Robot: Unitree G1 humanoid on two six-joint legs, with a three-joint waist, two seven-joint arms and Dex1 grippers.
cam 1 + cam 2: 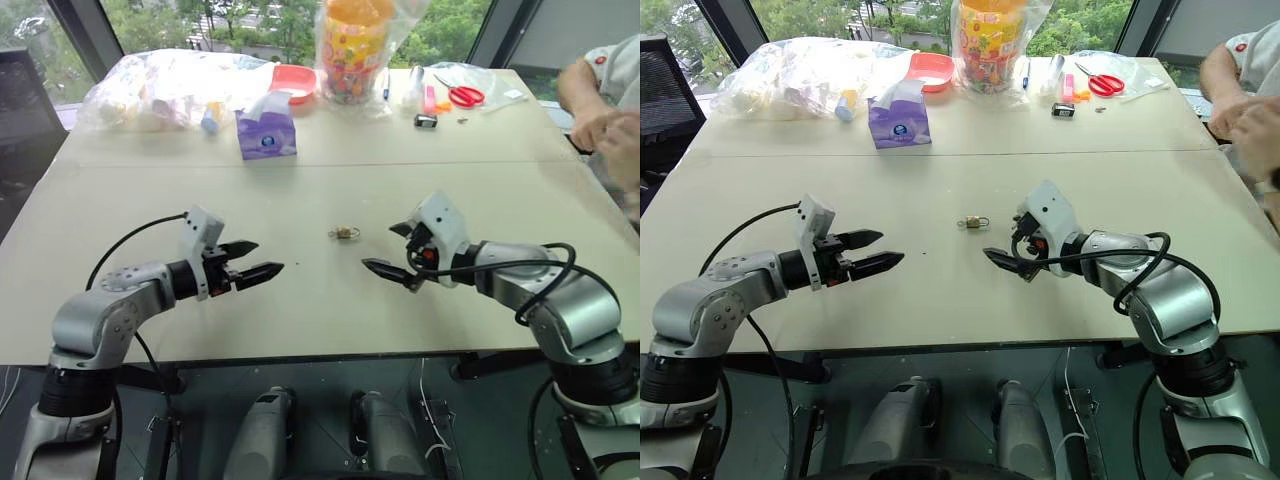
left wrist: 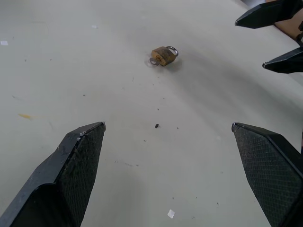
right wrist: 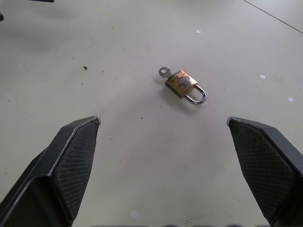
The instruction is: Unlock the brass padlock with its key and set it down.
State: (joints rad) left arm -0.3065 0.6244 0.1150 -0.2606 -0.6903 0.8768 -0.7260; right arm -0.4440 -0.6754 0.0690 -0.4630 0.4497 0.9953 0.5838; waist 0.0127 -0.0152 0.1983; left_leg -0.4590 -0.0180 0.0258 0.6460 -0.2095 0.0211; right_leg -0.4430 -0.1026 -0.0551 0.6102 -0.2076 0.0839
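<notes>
Your left gripper (image 1: 262, 259) hangs above the table, arm bent at the elbow, black fingers spread wide and aimed inward to your right. Your right gripper (image 1: 390, 250) mirrors it from the other side, jaws wide apart, tipped down a little more. Both hold nothing, tips well apart.

Bright daylight from the far windows; soft shadows, sharp pictures.
</notes>
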